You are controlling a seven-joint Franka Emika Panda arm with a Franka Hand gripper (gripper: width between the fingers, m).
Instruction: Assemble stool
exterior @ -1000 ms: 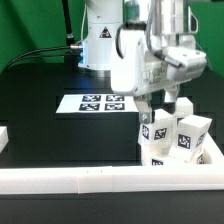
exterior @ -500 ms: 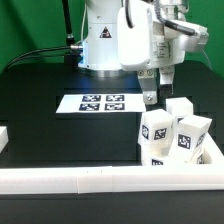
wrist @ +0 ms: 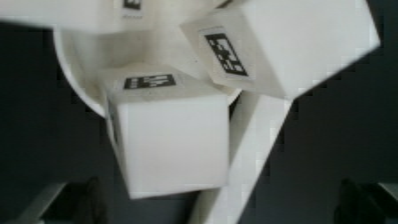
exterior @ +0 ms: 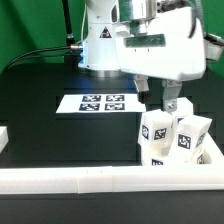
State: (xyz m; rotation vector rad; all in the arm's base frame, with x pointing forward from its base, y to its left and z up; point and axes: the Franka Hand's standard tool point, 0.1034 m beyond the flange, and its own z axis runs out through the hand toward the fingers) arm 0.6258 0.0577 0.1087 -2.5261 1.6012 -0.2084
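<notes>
**Three legs upright below the gripper, seat under them**

Three blocky legs, standing on the round seat (exterior: 158, 160) in the corner made by the border rails (exterior: 90, 180) at the exterior view's right. Gripper (exterior: 157, 101) just above and slightly behind the cluster, fingers pointing down, apart from every leg. Nearest leg (exterior: 152, 132) directly under the fingertips, a little toward the camera; second leg (exterior: 190, 138) to the exterior view's right of it; third leg (exterior: 180, 108) behind, partly hidden by one finger (exterior: 170, 102). Long axes close to vertical, so a straight descent along the same line as the nearest leg, judged the relation that matters. Only one arm, so no question of which is nearer.

Jaws parted with nothing between them; two dark finger tips (wrist: 45, 205) faint at the corners of the wrist view, with the nearest leg's white face (wrist: 173, 140) filling the middle and a tagged neighbour (wrist: 267, 50) tilted beside it. Width of the opening against the leg hard to judge from the blur.

Black, flat, matte table (exterior: 40, 110). Marker board (exterior: 100, 102) lying well clear at the exterior view's left of the gripper. Tight room: legs nearly touching, rails close on two sides, likely little clearance for a finger between neighbours.
</notes>
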